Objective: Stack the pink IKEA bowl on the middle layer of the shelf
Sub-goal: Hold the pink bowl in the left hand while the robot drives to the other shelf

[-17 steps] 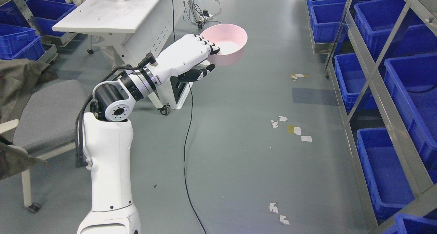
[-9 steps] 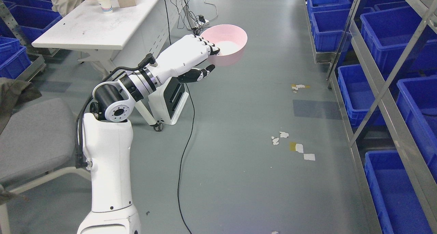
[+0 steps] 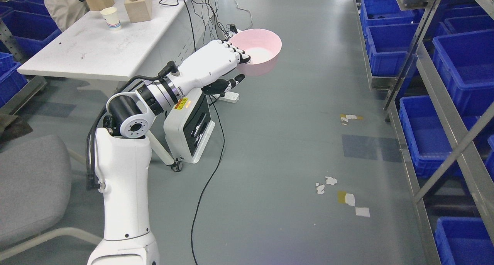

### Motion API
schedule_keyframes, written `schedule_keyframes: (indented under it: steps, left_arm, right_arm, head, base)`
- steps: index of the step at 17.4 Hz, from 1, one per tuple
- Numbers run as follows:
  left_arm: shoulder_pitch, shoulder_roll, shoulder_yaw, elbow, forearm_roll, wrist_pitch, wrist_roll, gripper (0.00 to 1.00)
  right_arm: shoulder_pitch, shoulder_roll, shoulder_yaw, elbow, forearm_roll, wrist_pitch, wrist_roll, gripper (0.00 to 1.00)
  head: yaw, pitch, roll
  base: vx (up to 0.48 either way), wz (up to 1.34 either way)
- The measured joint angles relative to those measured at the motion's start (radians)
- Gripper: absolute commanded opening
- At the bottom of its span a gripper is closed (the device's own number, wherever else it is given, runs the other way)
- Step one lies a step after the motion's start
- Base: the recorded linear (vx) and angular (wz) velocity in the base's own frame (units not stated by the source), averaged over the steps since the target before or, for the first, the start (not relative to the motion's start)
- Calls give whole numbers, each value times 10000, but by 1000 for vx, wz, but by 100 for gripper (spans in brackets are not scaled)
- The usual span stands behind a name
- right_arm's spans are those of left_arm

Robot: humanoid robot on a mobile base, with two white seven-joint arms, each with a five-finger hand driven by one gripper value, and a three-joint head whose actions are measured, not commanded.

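- The left robot hand [image 3: 222, 66] is closed on the near rim of the pink bowl [image 3: 259, 51]: black-tipped fingers [image 3: 240, 55] are hooked over the rim and into the bowl, and the thumb [image 3: 227, 84] is seen below, apart from the bowl wall.
- The pink bowl is held in the air above the grey floor [image 3: 278, 149], mouth up and tilted slightly toward the camera; its inside looks empty.
- The left arm [image 3: 123, 172] is raised from the lower left edge, bent at the elbow joint [image 3: 129, 120], with the forearm stretched up and to the right.
- A white cabinet on castors [image 3: 189, 128] is seen just behind the forearm, beside a black cable [image 3: 208, 180] trailing across the floor.
- A white worktop [image 3: 96, 52] is located to the upper left; a paper cup [image 3: 110, 18] and two wooden blocks [image 3: 137, 4] are carried on it.
- A grey chair seat [image 3: 31, 187] is seen at lower left.
- A metal shelf rack [image 3: 444, 114] with blue bins [image 3: 389, 52] is set along the right edge, well apart from the bowl.
- Scraps of tape [image 3: 347, 199] are stuck to the floor.
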Motion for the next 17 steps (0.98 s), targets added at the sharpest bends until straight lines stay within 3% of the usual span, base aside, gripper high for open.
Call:
schedule_keyframes:
  steps: [10,17]
  left_arm:
    - [-8,0,-84,-6,0,0,1,10]
    - [-69,1,-196,-8,0,-1,14,10]
  right_arm:
    - [-1,0,0,0,0,0,0,100]
    - [-7,0,0,-1,0,0,0,100]
  head:
    - [0,0,0]
    - [0,0,0]
  base:
    - [410,1]
    - [256,-127]
